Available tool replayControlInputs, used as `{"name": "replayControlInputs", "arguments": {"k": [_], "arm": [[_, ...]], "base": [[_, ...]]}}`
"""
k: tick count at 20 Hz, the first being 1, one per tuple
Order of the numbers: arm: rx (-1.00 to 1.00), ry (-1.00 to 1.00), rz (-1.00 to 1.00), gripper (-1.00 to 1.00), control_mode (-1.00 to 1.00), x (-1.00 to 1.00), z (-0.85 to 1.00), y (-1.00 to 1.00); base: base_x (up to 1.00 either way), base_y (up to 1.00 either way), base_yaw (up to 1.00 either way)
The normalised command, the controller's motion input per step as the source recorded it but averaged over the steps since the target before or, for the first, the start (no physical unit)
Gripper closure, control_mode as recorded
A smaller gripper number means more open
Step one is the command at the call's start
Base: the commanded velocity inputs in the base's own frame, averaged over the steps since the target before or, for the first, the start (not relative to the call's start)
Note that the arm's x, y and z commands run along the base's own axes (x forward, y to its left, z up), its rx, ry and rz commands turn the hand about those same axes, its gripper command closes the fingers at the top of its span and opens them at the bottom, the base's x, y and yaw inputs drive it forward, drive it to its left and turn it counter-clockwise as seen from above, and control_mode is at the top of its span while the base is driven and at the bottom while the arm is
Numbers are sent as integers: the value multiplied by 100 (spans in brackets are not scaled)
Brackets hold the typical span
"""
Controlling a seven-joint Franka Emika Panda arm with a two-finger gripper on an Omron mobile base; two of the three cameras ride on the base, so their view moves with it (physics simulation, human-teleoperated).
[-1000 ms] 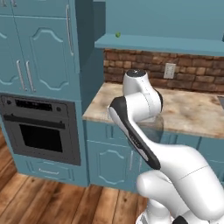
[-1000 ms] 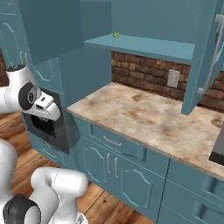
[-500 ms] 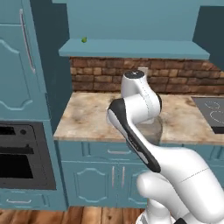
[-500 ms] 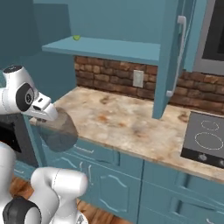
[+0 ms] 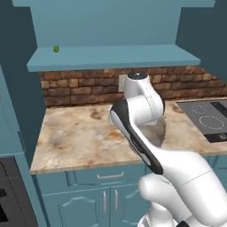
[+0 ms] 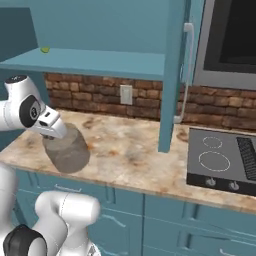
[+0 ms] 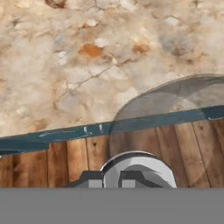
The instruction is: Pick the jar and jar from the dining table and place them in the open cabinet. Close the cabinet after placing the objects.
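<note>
My gripper point(image 6: 52, 134) is shut on the wide, smoky grey translucent jar point(image 6: 66, 149), which hangs just above the front edge of the marbled counter point(image 6: 130, 150). In the left base view the jar point(image 5: 156, 131) peeks out behind my arm. In the hand view the jar's lid point(image 7: 138, 168) sits right at my gripper point(image 7: 113, 180), with the see-through body point(image 7: 175, 118) spreading over counter edge and floor. The cabinet stands open above the counter, its teal shelf point(image 5: 111, 57) point(image 6: 90, 62) bare apart from a small green thing. The dining table is out of view.
The cabinet's right door point(image 6: 175, 75) with its silver handle point(image 6: 187, 75) juts out over the counter. A black cooktop point(image 6: 220, 160) lies to the right under a microwave point(image 6: 230, 40). A small green object point(image 5: 56, 48) sits far left on the shelf.
The base has turned, so the whole scene has slid left: the oven has left the middle, and the open cabinet, counter and cooktop now face me. The jar stays in my grip.
</note>
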Motion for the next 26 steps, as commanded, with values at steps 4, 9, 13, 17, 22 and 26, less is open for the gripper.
{"name": "replayControlInputs", "arguments": {"k": [4,9,13,17,22,26], "arm": [[0,0,0,100,100,0,0,0],[0,0,0,100,100,0,0,0],[0,0,0,100,100,0,0,0],[0,0,0,100,100,0,0,0],[0,0,0,100,100,0,0,0],[0,-1,17,100,-100,0,6,7]], "base": [[70,45,-25],[46,56,-14],[18,37,-2],[2,10,0],[14,12,3],[0,0,0]]}}
